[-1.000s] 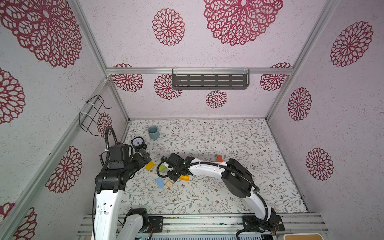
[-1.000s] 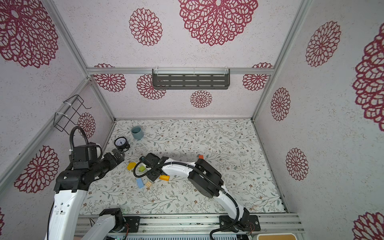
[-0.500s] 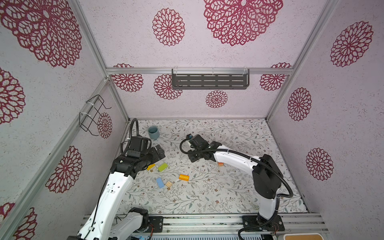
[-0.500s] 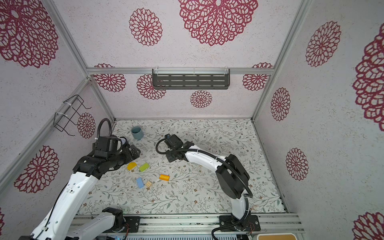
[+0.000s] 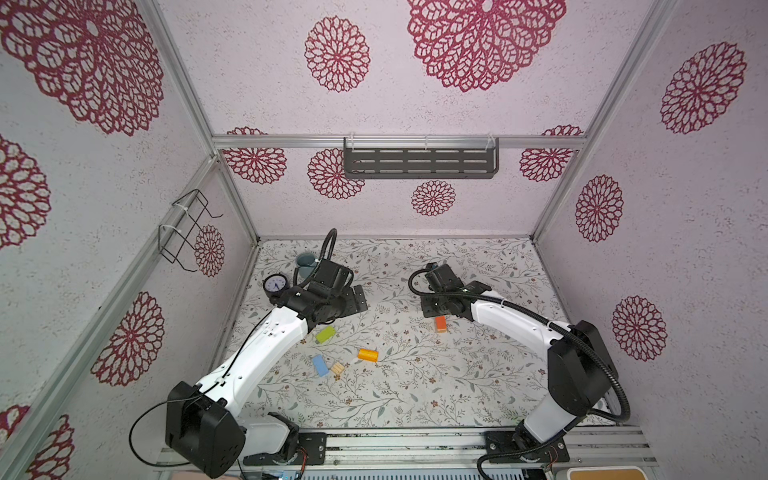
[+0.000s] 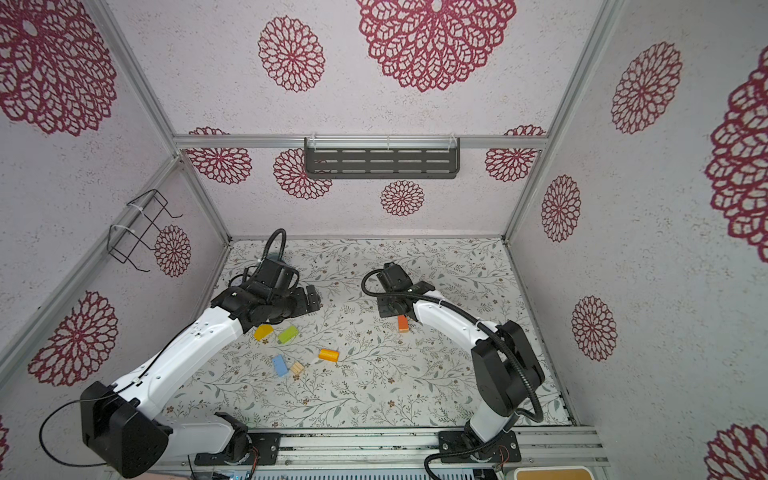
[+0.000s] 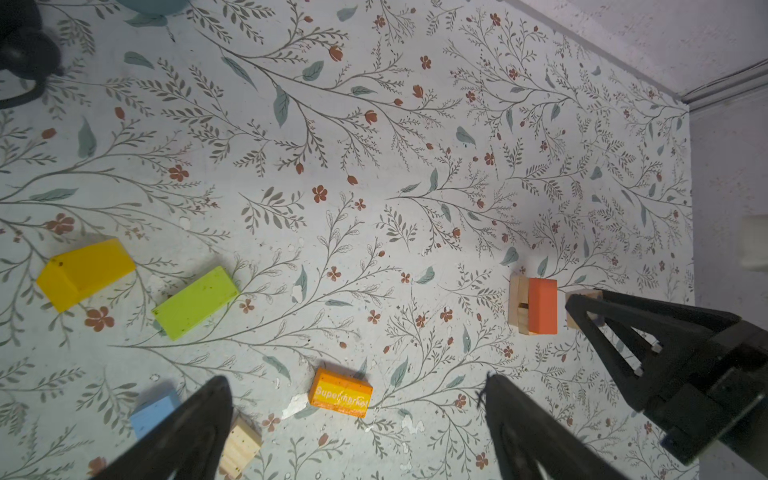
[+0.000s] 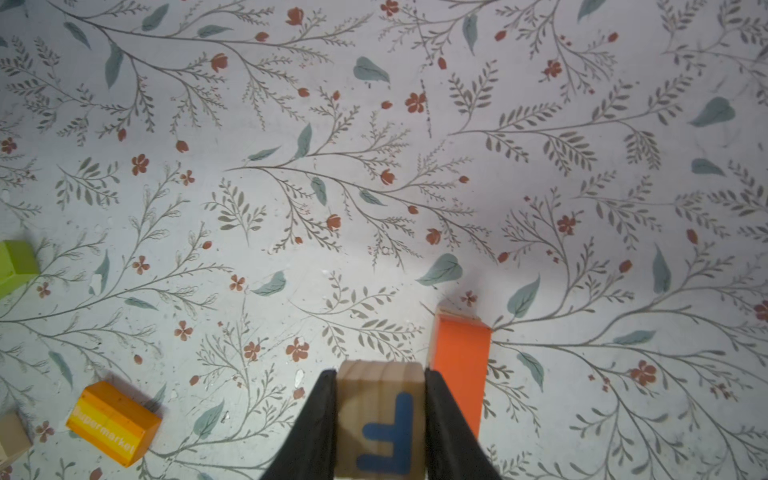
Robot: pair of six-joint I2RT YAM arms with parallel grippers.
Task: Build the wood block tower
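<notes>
My right gripper [image 8: 380,372] is shut on a plain wooden letter cube [image 8: 380,419] with a blue F, held right beside the tower [image 5: 440,324], a short stack of an orange block [image 8: 459,361] on pale wood [image 7: 519,305]. In both top views the right gripper [image 6: 388,309] hangs just behind that stack. My left gripper [image 7: 356,379] is open and empty over the loose wood blocks: yellow [image 7: 85,272], green [image 7: 195,301], orange "Supermarket" [image 7: 340,392], light blue [image 7: 151,415] and plain wood [image 7: 240,446]. In a top view the left gripper [image 5: 353,297] is behind the green block [image 5: 325,334].
A grey-blue cup [image 5: 306,262] and a round black clock [image 5: 275,284] stand at the back left, close to the left arm's wrist. A dark shelf [image 5: 419,163] hangs on the back wall and a wire basket [image 5: 187,228] on the left wall.
The right gripper has swung from over the loose blocks on the left to the orange block on the right, carrying the letter cube. The left arm has swung to the right.
</notes>
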